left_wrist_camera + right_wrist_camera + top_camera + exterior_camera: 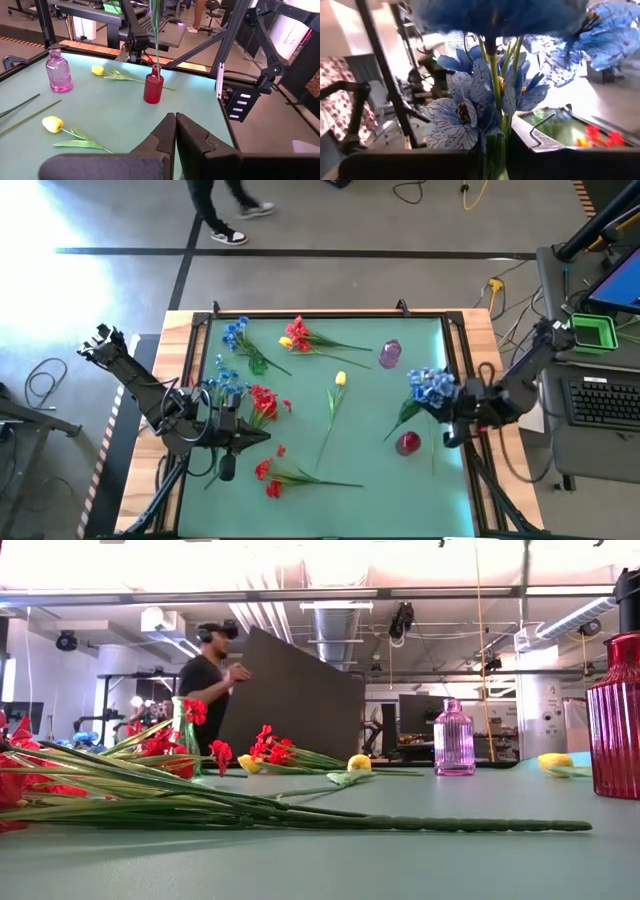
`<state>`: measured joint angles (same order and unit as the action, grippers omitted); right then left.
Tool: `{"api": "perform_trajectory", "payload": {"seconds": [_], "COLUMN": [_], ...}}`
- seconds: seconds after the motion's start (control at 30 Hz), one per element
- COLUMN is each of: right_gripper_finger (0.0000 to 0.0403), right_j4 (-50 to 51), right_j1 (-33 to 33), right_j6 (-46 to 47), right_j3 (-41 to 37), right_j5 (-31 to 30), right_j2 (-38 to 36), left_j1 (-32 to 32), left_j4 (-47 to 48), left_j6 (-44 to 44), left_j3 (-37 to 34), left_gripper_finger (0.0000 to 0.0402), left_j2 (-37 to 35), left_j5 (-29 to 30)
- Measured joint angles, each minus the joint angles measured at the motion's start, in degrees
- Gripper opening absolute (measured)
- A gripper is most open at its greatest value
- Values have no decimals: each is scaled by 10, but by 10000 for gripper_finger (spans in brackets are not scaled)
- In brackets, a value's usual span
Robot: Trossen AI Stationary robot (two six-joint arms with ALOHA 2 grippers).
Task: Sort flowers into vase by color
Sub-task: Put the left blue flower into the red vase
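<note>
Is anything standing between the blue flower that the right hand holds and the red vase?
Nothing visible does. The right hand holds the blue flower, and its stem slants down to the left of the red vase.

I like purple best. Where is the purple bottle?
In the high view, the purple bottle stands near the table's far edge, right of centre, between the yellow tulip and the blue flowers.

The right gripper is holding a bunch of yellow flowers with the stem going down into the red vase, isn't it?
Not quite: the flowers in the right gripper are blue, as the right wrist view shows. The stem does not reach into the red vase either.
</note>
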<state>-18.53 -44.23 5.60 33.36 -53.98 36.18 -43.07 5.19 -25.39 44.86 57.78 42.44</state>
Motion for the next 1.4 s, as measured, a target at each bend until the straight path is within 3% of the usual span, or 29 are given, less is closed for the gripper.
{"api": "perform_trajectory", "payload": {"seconds": [0.1,0.27,0.6,0.87,1.13,1.4], "right_gripper_finger": [43,43,43,43,43,43], "right_j4": [105,219,296,326,423,424], "right_j1": [-12,-29,-68,-69,-69,-69], "right_j6": [55,113,114,111,154,177], "right_j3": [29,86,134,134,169,158], "right_j5": [-37,-41,-45,-50,-42,-29], "right_j2": [-16,-17,-12,-13,-16,-12], "left_j1": [0,0,0,0,0,0], "left_j4": [0,0,0,0,0,0], "left_j6": [0,0,-2,-3,-7,-7], "left_j3": [0,0,0,0,0,0], "left_gripper_finger": [0,0,0,0,0,0], "left_j2": [0,0,0,0,0,0], "left_j5": [0,0,0,0,0,4]}}
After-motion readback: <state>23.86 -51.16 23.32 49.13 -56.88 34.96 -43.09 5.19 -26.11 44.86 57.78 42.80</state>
